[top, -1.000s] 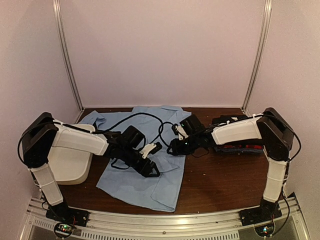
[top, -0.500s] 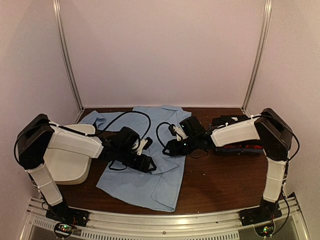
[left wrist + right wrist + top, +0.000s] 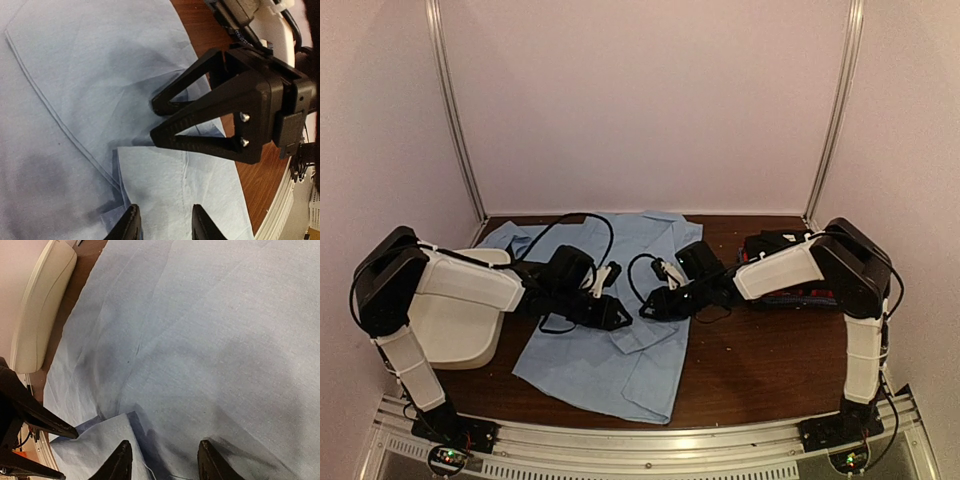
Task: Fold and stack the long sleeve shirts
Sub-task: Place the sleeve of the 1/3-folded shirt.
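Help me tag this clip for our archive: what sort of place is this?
Probably a robotics test booth, not a home: a plain pale back wall between aluminium corner posts, and white-and-black robot arms bolted to a metal rail beside a dark brown wooden table.

Shirt lying mid-table, tub on its left, folded stack on its right.

The light blue collared cloth shirt point(image 3: 610, 370) is lying spread over the middle of the brown wooden table point(image 3: 750, 360), reaching from the back almost to the front edge. The white plastic tub point(image 3: 460, 335) is sitting just beside it on the left. The stack of folded black, red and blue-check shirts point(image 3: 808, 296) is resting at the right, toward the back. The left gripper point(image 3: 618, 316) and right gripper point(image 3: 646, 308) are facing each other, close together, over the shirt's middle.
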`<move>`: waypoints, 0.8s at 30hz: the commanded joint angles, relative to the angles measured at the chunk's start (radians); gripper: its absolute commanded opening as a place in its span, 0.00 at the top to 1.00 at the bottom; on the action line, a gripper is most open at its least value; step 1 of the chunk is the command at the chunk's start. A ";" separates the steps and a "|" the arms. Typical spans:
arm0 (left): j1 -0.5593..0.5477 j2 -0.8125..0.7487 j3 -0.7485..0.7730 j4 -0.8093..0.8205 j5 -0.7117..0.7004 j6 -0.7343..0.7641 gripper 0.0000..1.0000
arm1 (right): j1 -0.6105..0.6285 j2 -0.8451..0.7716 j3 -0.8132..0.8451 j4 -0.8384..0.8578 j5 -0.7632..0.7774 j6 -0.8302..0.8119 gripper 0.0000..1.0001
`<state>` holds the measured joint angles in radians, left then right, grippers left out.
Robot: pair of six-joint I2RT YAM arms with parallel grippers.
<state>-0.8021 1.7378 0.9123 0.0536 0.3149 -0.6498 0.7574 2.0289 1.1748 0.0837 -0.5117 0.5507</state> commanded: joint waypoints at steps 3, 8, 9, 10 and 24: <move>0.003 0.011 0.037 0.043 0.084 0.030 0.71 | 0.009 -0.007 -0.013 0.038 -0.036 0.013 0.54; 0.007 -0.014 0.054 -0.062 -0.033 0.034 0.65 | 0.013 -0.036 -0.025 0.036 -0.060 0.012 0.55; 0.010 -0.017 0.060 -0.100 -0.062 0.024 0.64 | 0.016 -0.042 -0.028 0.034 -0.068 0.011 0.55; 0.018 -0.021 0.058 -0.115 -0.071 0.018 0.62 | 0.019 -0.046 -0.031 0.031 -0.074 0.009 0.56; 0.050 0.017 0.097 -0.222 0.066 0.021 0.43 | 0.073 -0.152 -0.133 0.047 -0.067 0.014 0.67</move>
<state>-0.7597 1.7283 0.9596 -0.1349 0.3199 -0.6426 0.8181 1.9289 1.0771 0.1059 -0.5770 0.5571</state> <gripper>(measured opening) 0.564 0.336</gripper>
